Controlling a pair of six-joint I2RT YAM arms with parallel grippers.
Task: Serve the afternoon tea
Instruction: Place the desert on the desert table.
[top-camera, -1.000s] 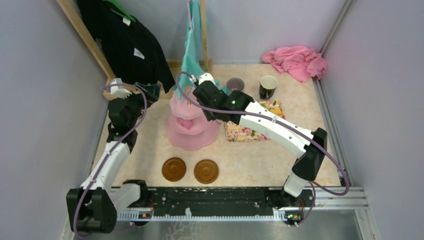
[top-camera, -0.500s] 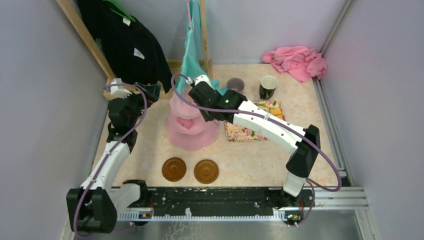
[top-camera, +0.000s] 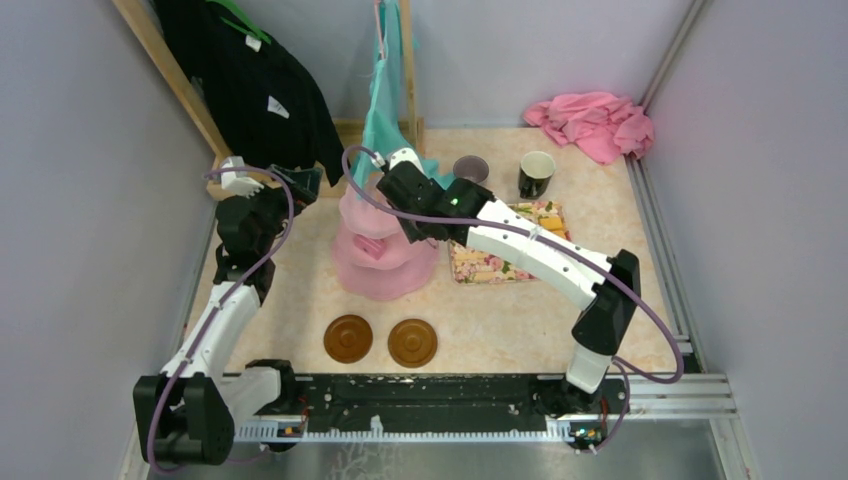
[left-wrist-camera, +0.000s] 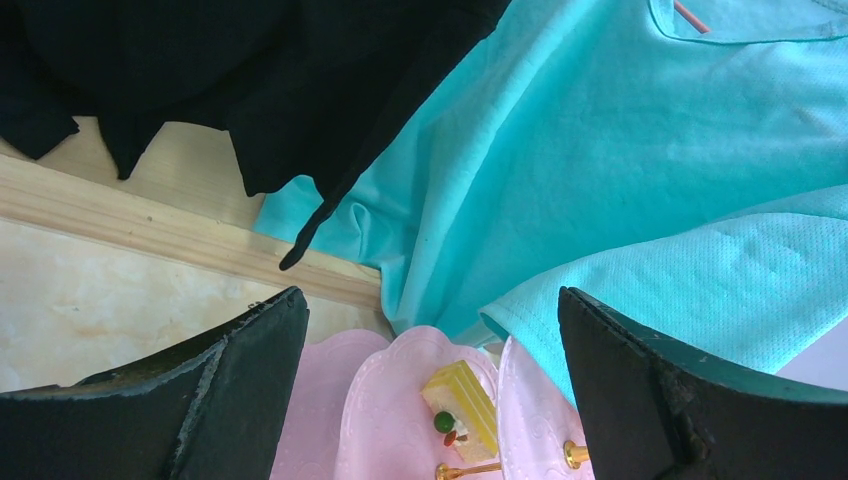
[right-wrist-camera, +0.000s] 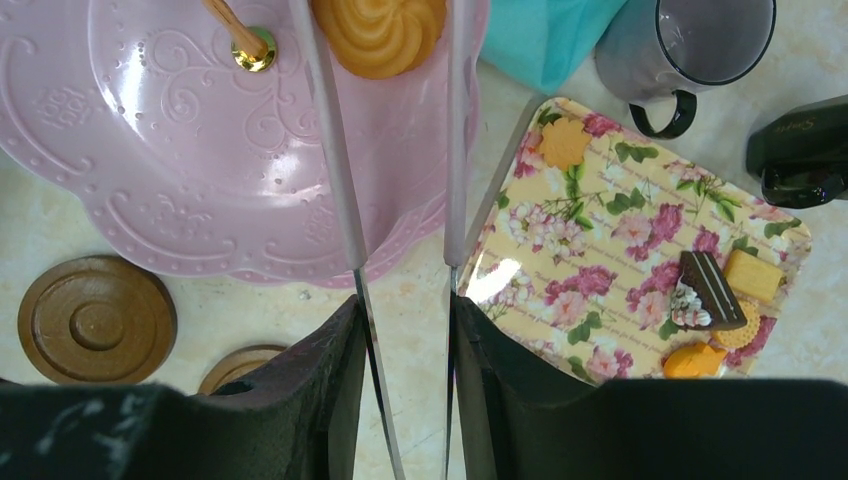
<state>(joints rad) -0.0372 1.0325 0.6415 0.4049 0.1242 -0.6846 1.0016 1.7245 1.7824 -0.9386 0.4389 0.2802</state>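
Observation:
The pink three-tier stand (top-camera: 385, 265) stands left of centre. My right gripper (right-wrist-camera: 405, 305) is shut on metal tongs (right-wrist-camera: 335, 170), whose tips flank an orange swirl cake (right-wrist-camera: 380, 35) over an upper tier of the stand (right-wrist-camera: 180, 150). Whether the cake rests on the tier cannot be told. My left gripper (left-wrist-camera: 430, 300) hangs open and empty left of the stand (left-wrist-camera: 380, 410). A brown cake (right-wrist-camera: 705, 290), a yellow cake (right-wrist-camera: 752, 275) and orange pieces (right-wrist-camera: 695, 360) lie on a floral tray (right-wrist-camera: 600, 260). The grey mug (top-camera: 470, 168) and black mug (top-camera: 536, 172) stand behind.
Two brown discs (top-camera: 348, 338) (top-camera: 412, 342) lie near the front. Teal fabric (top-camera: 385, 110) hangs just behind the stand, beside a black garment (top-camera: 250, 90) on a wooden frame. A pink cloth (top-camera: 595, 125) sits in the far right corner.
The right arm shifted a little to the left over the stand with the tongs, then held still. The left arm has not moved.

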